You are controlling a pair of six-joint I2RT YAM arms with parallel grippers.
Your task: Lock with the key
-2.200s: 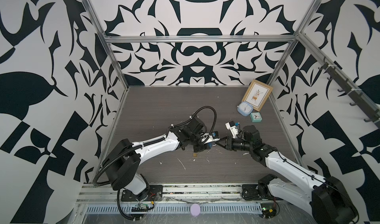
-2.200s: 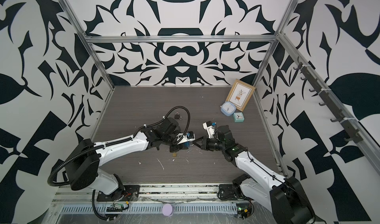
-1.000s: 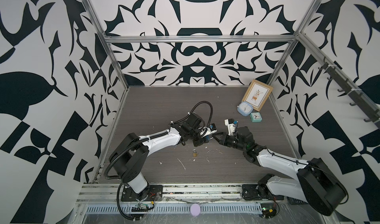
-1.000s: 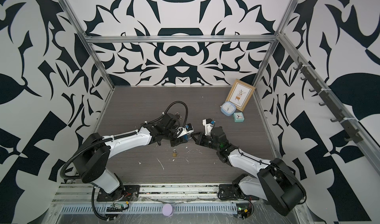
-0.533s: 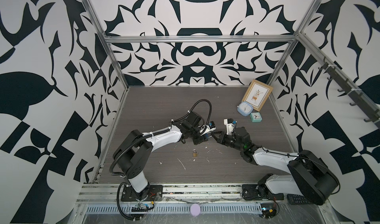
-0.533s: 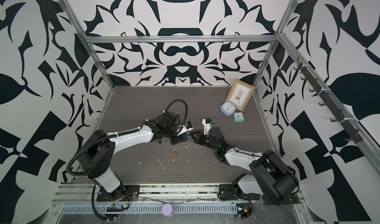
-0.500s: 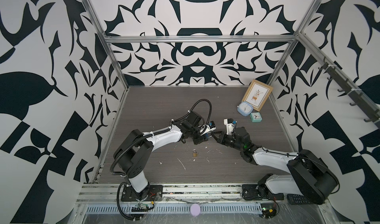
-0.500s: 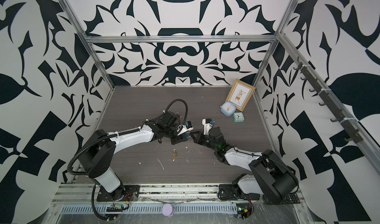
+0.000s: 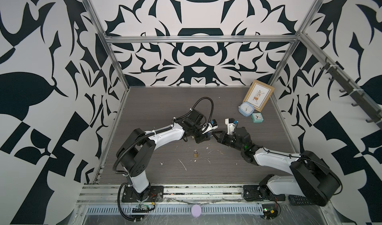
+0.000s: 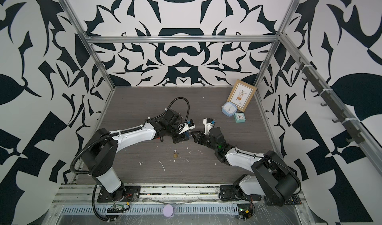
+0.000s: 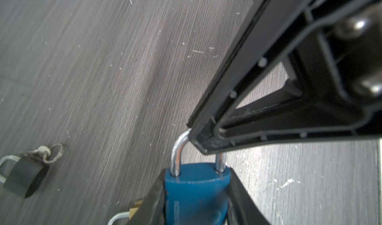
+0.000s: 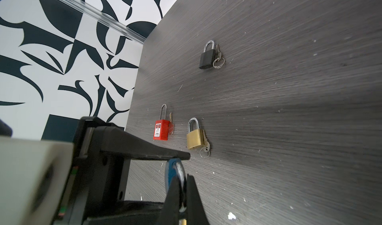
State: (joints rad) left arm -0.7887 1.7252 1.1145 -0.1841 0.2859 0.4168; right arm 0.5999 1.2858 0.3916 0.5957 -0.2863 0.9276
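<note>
In both top views the left gripper and right gripper meet tip to tip above the middle of the tabletop. They are well apart from every edge, with bare room toward the back.

In the left wrist view the left gripper, partly open, clamps the blue padlock by its body. The right gripper, closed tight, pinches the shackle.

In the right wrist view no key for it shows. A sideways pull by either arm could wrench the lock loose onto the brass padlock or red padlock.
</note>
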